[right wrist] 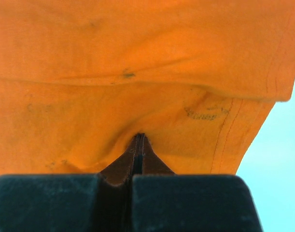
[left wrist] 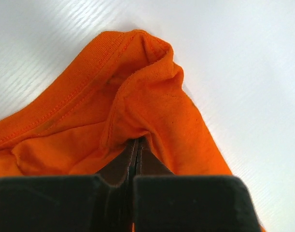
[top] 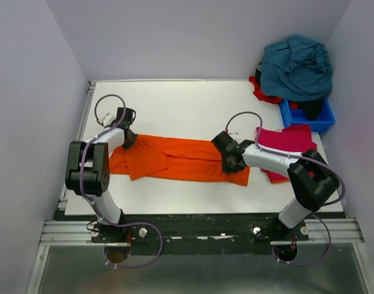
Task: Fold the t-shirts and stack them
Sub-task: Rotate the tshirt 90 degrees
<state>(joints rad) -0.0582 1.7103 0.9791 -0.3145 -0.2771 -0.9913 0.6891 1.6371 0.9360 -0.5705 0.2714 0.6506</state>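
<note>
An orange t-shirt [top: 187,158] lies stretched across the middle of the table, folded lengthwise. My left gripper [top: 129,141] is shut on its left end, the cloth [left wrist: 137,92] bunched up around the closed tips [left wrist: 136,141]. My right gripper [top: 226,160] is shut on the shirt's right end, and orange fabric [right wrist: 137,72] fills that wrist view above the pinched tips [right wrist: 139,137]. A folded magenta-red t-shirt [top: 287,144] lies to the right. A teal-blue t-shirt [top: 297,66] is heaped at the back right over a red one [top: 261,90].
A small blue plastic bin [top: 309,115] stands at the back right beneath the teal heap. White walls close in the table on the left, back and right. The arm bases sit on a metal rail [top: 199,233] at the near edge.
</note>
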